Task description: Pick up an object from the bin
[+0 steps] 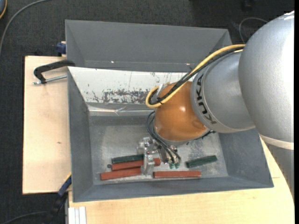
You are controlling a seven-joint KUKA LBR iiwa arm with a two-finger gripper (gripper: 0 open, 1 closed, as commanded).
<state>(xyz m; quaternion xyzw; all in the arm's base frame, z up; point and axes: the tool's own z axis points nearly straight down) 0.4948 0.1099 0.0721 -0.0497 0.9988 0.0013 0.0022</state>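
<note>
While the claw point(158, 158) sits low among red sticks point(122, 173) and a green stick point(128, 158) beside it, its gap cannot be told; pinching a stick's end could cause slip.

Your arm point(243, 92) is rounded silver-grey casing with black KUKA lettering point(202, 99) on its side. An orange dome-shaped cover point(177, 119) caps the wrist, a yellow cable point(196, 73) loops over it, and the gripper point(154, 155) is pale metal.

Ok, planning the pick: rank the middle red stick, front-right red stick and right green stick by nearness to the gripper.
1. Middle red stick: left, its end at the gripper.
2. Front-right red stick: just in front.
3. Green stick: far right.
</note>
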